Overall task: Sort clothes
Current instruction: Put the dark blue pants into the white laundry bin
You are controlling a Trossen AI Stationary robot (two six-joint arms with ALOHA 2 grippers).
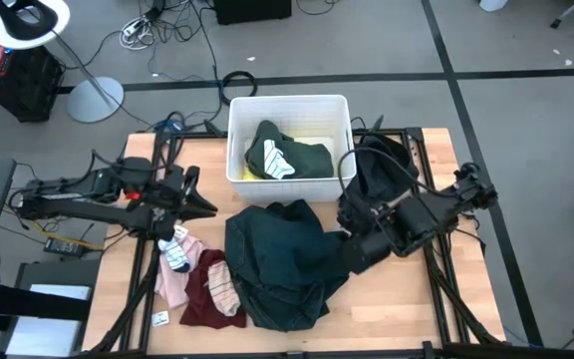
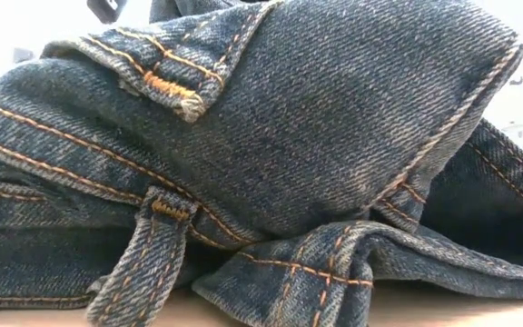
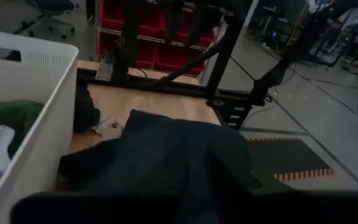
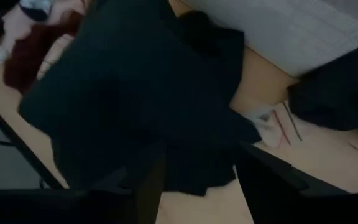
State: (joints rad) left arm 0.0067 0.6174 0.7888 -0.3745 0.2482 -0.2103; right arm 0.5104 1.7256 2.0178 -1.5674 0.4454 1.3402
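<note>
right gripper (image 1: 350, 255) at edge of large dark teal garment (image 1: 279, 261) mid-table, fingers spread with fabric between them – grip itself hidden, left gripper (image 1: 203, 199) over table beside white bin (image 1: 338, 110), fingers parted, empty – forest green garment (image 1: 292, 157) in bin, maroon garment (image 1: 202, 294), pink garment (image 1: 172, 282), striped socks (image 1: 175, 251) at left front

It was a robotics lab or workshop: the wooden counter (image 1: 397, 299) stood on a grey floor (image 1: 506, 110) marked with dark tape, loose cables (image 1: 157, 25) trailed behind it, and red storage bins (image 3: 148, 46) filled a far rack.
</note>
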